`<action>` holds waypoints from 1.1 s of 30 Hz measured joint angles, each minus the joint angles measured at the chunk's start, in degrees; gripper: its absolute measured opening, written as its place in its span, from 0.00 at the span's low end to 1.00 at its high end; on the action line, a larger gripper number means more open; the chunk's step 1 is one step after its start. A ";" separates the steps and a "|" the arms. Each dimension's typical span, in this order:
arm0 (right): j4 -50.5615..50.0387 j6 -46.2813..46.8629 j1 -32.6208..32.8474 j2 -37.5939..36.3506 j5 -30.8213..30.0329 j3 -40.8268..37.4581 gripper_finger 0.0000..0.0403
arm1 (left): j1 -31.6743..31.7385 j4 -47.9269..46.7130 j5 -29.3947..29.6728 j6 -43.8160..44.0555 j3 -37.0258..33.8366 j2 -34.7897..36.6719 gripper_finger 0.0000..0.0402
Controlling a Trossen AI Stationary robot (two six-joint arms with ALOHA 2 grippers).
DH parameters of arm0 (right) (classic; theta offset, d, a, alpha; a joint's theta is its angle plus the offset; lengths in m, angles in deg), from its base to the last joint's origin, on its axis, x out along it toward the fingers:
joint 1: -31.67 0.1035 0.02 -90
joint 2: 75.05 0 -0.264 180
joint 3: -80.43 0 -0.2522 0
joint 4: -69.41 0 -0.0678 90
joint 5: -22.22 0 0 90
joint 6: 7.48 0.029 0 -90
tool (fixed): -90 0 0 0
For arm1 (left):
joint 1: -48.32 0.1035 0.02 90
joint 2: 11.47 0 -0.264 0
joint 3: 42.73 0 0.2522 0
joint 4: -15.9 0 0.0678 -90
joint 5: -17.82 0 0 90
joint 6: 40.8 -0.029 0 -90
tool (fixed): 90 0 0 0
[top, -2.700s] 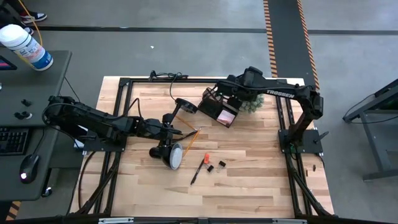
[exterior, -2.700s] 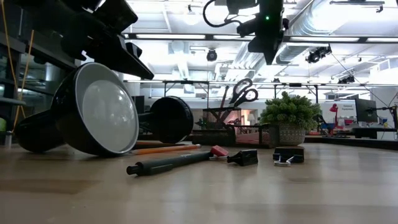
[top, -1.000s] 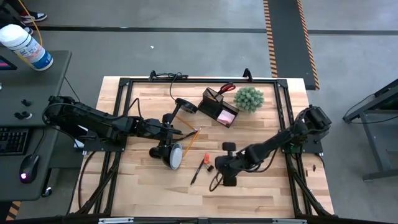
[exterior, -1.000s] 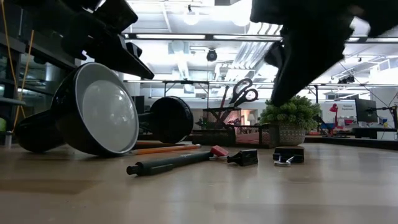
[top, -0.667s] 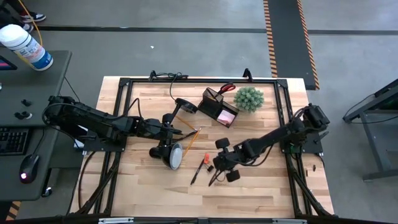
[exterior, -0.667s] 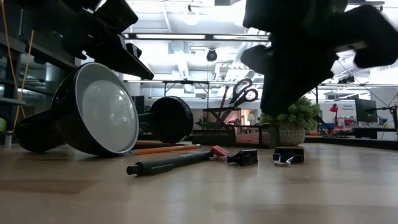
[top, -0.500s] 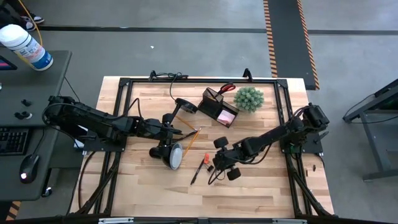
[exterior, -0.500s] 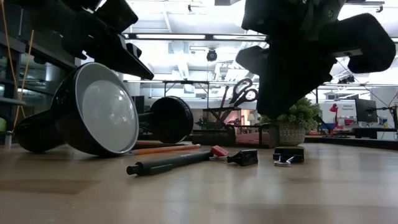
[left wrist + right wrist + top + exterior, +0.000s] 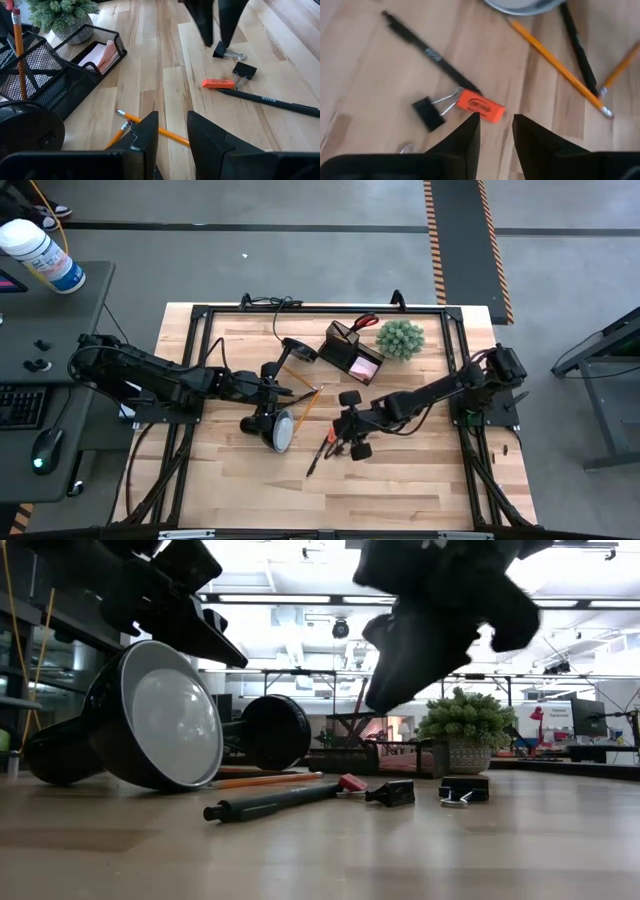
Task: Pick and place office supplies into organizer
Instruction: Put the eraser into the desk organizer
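In the high view we find the organizer [image 9: 352, 352] at upper centre with the plant [image 9: 400, 338] to its right, the lamp [image 9: 277, 425] lower left, and the pen [image 9: 318, 455] below centre on the surface [image 9: 400, 480].

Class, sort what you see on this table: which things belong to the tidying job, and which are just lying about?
Job: organizer, scissors, sticky-note pad, pencils, pen, eraser, binder clips.
Lying about: desk lamp, potted plant.
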 joint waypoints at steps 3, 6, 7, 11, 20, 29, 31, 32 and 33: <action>0.51 -6.53 0.37 1.55 2.32 0.00 0.25 | 0.00 0.12 0.00 -0.35 0.00 0.00 0.23; 2.42 -16.42 1.00 3.15 3.56 0.00 0.26 | 0.00 0.21 0.02 -0.49 -0.02 -0.02 0.23; 3.18 -18.30 0.88 3.49 3.53 0.01 0.26 | 0.02 0.20 0.02 -0.49 -0.02 -0.01 0.23; 3.43 -21.16 -1.71 4.12 4.93 1.68 0.28 | 0.02 0.10 0.02 -0.30 -0.02 -0.02 0.23; 0.06 -27.44 -4.93 7.87 12.60 5.10 0.29 | 0.02 -0.05 0.01 -0.17 -0.02 -0.02 0.23; -3.36 -32.53 -7.16 10.88 15.19 9.71 0.29 | 0.01 -0.31 0.02 -0.31 -0.02 -0.02 0.23; -5.43 -32.91 -7.62 11.32 15.82 10.31 0.29 | 0.02 -0.39 0.02 -0.31 -0.02 -0.01 0.23; -5.99 -33.09 -7.92 11.44 16.32 10.51 0.29 | 0.00 -0.40 0.02 -0.31 -0.02 -0.02 0.23; -6.05 -33.40 -8.07 11.47 16.91 10.62 0.29 | 0.00 -0.42 0.00 -0.31 -0.02 -0.02 0.23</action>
